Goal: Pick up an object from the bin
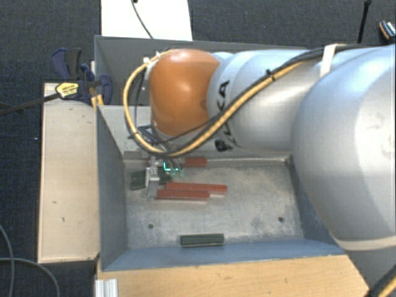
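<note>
1. The arm [291, 104] comes in from the right and crosses the back half of the bin [114, 184]. Its wrist, under an orange cover [179, 88], hangs over the bin's back left part.
2. A cable [133, 125] loops around the left side of the orange cover and runs back along the arm.
3. The end effector [156, 179] points down below the cover, low over the floor near the back left corner. A small green light glows on it.
4. Whether the end effector is open or closed cannot be told, as the wrist hides most of it. Nothing can be seen held in it.
5. A long red bar [192, 192] lies flat on the floor, running left to right. Its left end lies right at the end effector; whether they touch cannot be told.
6. The red bar looks like two strips lying along each other, the rear one shifted to the right. Whether they are one piece cannot be told.
7. A short red piece [195, 162] lies at the foot of the back wall, just right of the end effector and behind the red bar.
8. A small dark block [136, 179] sits just left of the end effector, close to the left wall.
9. A dark bar [202, 240] lies flat along the front wall, well apart from the end effector and the red bar.
</note>
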`<state>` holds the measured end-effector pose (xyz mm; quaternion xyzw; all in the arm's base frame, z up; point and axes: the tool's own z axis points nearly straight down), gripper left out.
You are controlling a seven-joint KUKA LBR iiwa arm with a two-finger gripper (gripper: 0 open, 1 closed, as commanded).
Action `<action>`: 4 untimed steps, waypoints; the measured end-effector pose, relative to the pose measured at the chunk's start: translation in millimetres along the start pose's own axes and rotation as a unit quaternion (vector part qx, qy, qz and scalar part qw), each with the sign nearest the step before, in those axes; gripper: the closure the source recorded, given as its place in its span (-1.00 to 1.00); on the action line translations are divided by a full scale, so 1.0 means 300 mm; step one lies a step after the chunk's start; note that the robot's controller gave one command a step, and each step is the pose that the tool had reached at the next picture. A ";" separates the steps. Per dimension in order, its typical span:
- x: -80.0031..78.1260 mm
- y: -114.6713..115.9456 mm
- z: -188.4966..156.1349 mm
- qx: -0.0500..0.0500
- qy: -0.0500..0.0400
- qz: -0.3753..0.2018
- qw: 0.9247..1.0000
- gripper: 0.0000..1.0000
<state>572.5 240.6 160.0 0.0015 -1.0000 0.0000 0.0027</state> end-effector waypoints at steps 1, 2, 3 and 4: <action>0.161 0.052 -0.194 0.000 -0.004 -0.077 0.997 -1.00; 0.081 -0.134 0.314 0.001 -0.001 -0.055 0.999 -1.00; 0.072 -0.122 0.289 -0.002 -0.007 -0.053 0.999 1.00; 0.036 -0.158 -0.262 -0.001 -0.008 -0.063 0.998 1.00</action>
